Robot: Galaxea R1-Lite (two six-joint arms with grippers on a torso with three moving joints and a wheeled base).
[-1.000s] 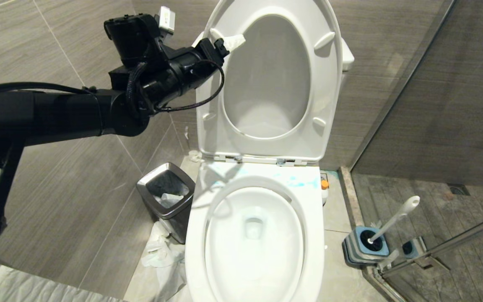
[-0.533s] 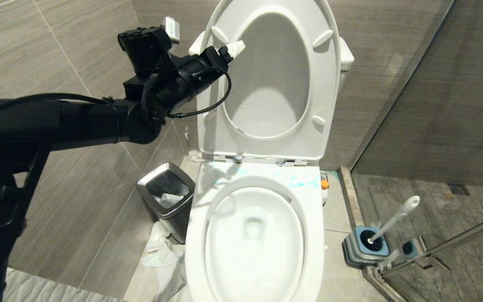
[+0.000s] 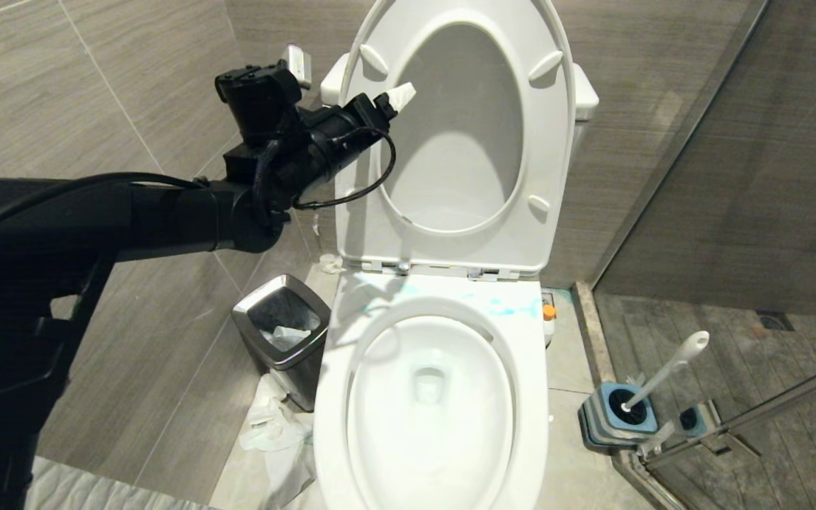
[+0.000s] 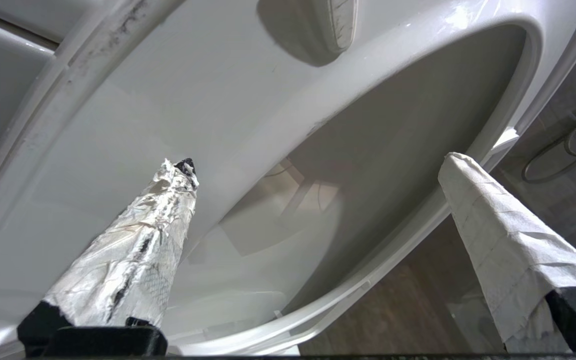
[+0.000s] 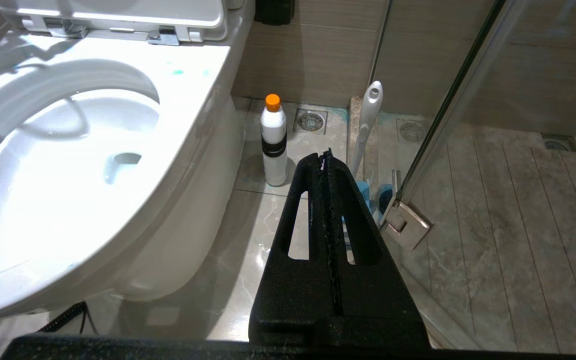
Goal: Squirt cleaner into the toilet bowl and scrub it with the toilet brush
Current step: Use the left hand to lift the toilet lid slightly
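Note:
The toilet bowl (image 3: 329, 425) stands open, its seat (image 3: 557, 142) and lid raised against the wall. Turquoise cleaner smears (image 3: 500, 306) lie on the flat rim behind the basin and show again as cleaner spots (image 5: 174, 72). My left gripper (image 3: 397, 92) is high up at the raised seat's upper left. It is open (image 4: 318, 161), its paper-wrapped fingers (image 4: 158, 225) empty, facing the seat's underside. The toilet brush (image 3: 670, 365) stands tilted in its blue-grey holder (image 3: 617, 418), bristles hidden. My right gripper (image 5: 325, 155) is shut and empty, back in front of the toilet's right side, short of the brush.
A white bottle with an orange cap (image 5: 274, 140) stands on the floor right of the toilet. A steel bin (image 3: 280, 329) and crumpled paper (image 3: 273, 432) sit at its left. A glass shower door (image 3: 734, 418) and hinge (image 5: 408, 225) close off the right.
My left arm has swung right and a little lower, bringing wrist and elbow nearer the raised seat. Its fingertips stay at the seat's upper left. The right gripper keeps still.

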